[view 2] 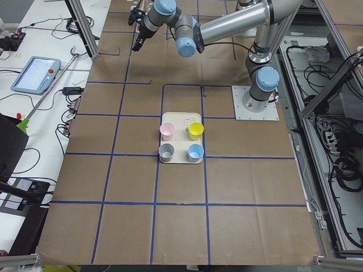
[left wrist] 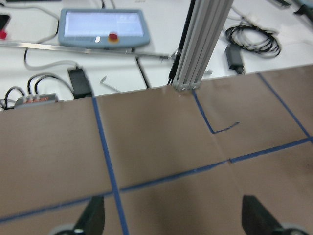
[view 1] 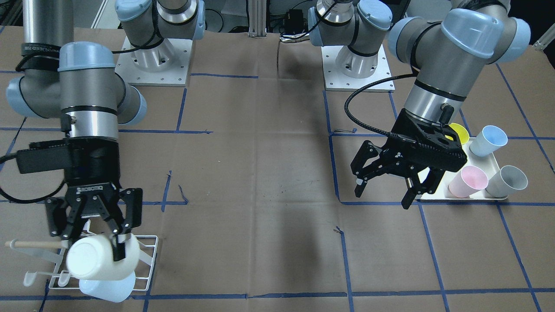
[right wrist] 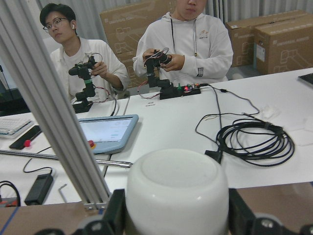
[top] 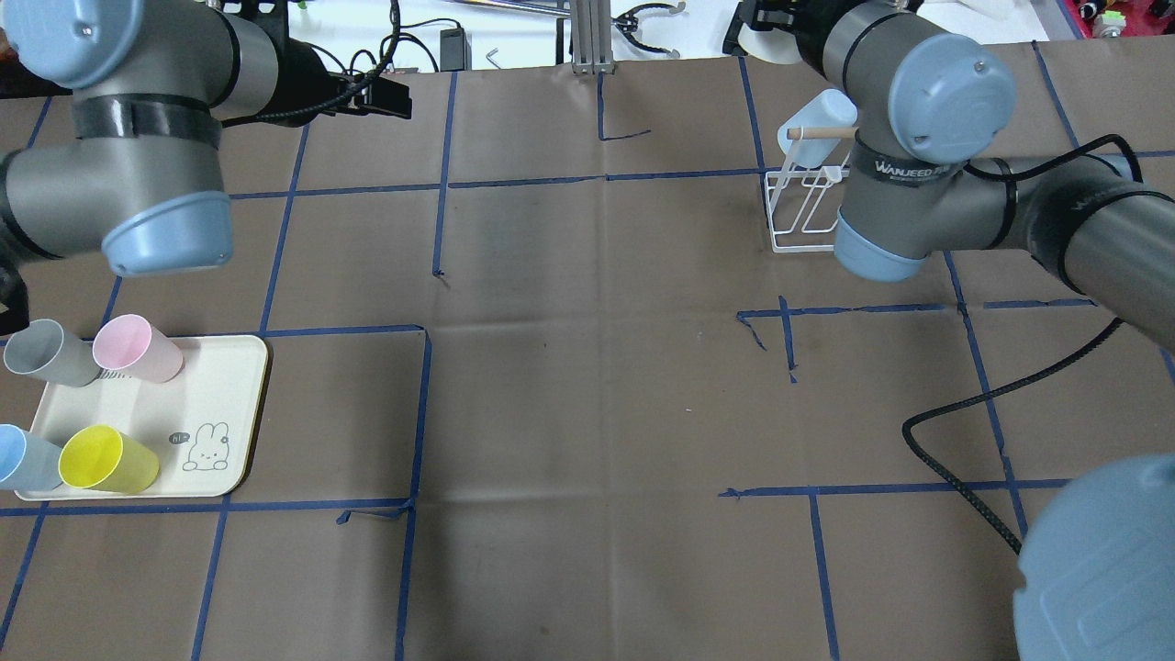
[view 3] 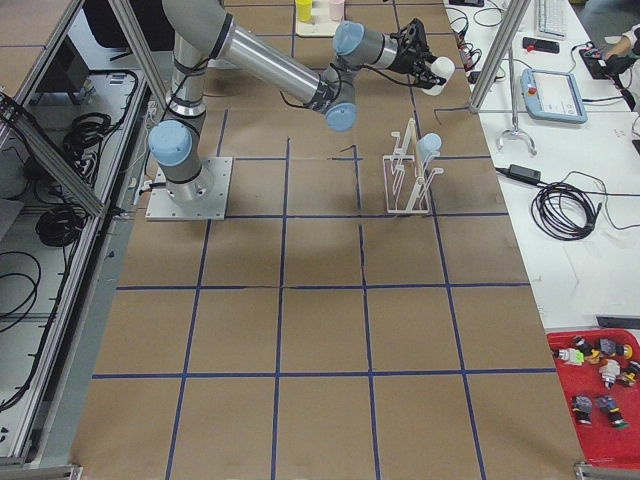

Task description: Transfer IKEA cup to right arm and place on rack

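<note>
Since the white IKEA cup (view 1: 102, 258) looks like thin moulded plastic, I judge it light, stiff and unlikely to break, though its smooth, glossy wall is probably slippery. Its tapered shape means a squeeze tends to push it toward the narrow base, so the best hold is across the wall near mid-height. That is roughly where the right gripper (view 1: 92, 242) has it, with the two black fingers closed onto opposite sides. The cup hangs tilted, almost on its side, just above the rack (view 1: 147, 242), near the worktop's far edge toward its right-hand corner.

The rack is thin white wire with loop-tipped prongs and a pale wooden rod (view 1: 34, 244) across it. A pale-blue cup (view 1: 108, 290) already sits on it, directly below the white one. From the wrist camera the held cup shows a rounded, closed base.

The left gripper (view 1: 383, 196) is spread wide and holds nothing. It hovers beside the cream tray (view 1: 459, 198) toward the worktop's left end, which carries yellow, blue, pink and grey cups standing upright.
</note>
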